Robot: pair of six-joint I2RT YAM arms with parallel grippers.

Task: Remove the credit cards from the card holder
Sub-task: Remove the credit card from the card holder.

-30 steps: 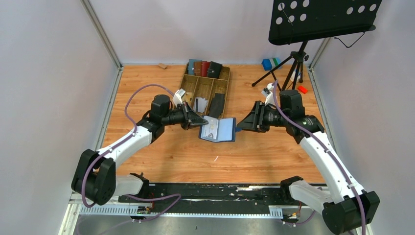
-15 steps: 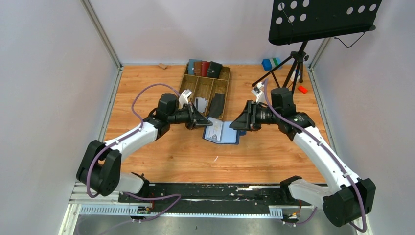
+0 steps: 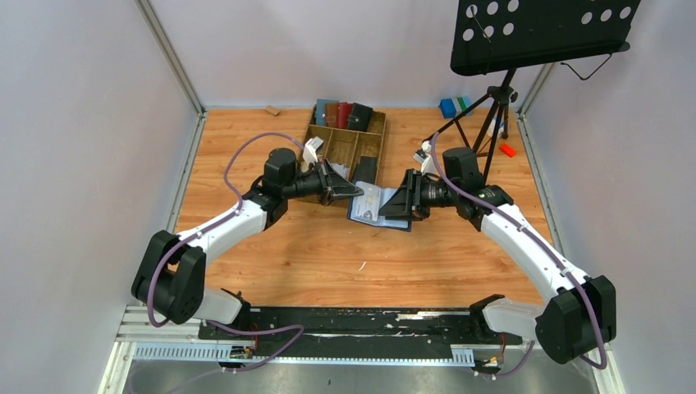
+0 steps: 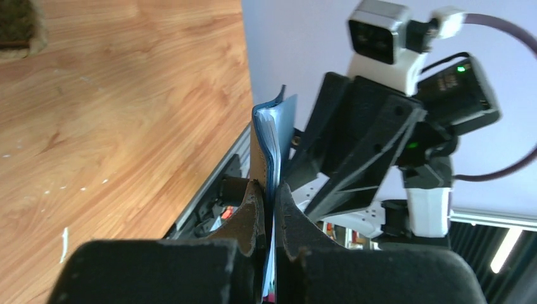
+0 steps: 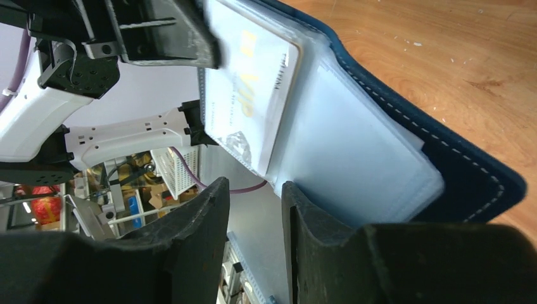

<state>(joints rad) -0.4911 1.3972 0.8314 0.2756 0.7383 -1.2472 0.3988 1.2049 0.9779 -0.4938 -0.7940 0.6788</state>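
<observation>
Top external view: your two arms meet over the middle of the worktop (image 3: 271,246), just on the near side of the wooden tray (image 3: 343,139)
Card holder: the navy card holder (image 3: 371,205) is spread open like a book between the two arms, pale inner pages facing up; from above you cannot tell whether its lower edge touches the wood
Left fingers: your left fingers (image 3: 345,190) are clenched on the holder's left side; the left wrist view shows it edge-on, pinched between the two pads (image 4: 250,215) and sticking out past them
Right fingers: your right fingers (image 3: 398,203) reach in at the holder's right side; in the right wrist view they stand parted, grasping nothing, with only background in the gap, and the corner of a clear sleeve sits just beyond the tips
Card: a white card (image 5: 250,88) with gold print sits inside a clear sleeve, on the half nearest your left arm
Next sleeve: you cannot tell whether it holds a card
Tray: a row of other holders (image 3: 343,113), teal, brown, red and black, stands at its far end
Right side: a music stand (image 3: 538,33) rises over the far right corner, with a blue block (image 3: 449,107) near its legs
</observation>
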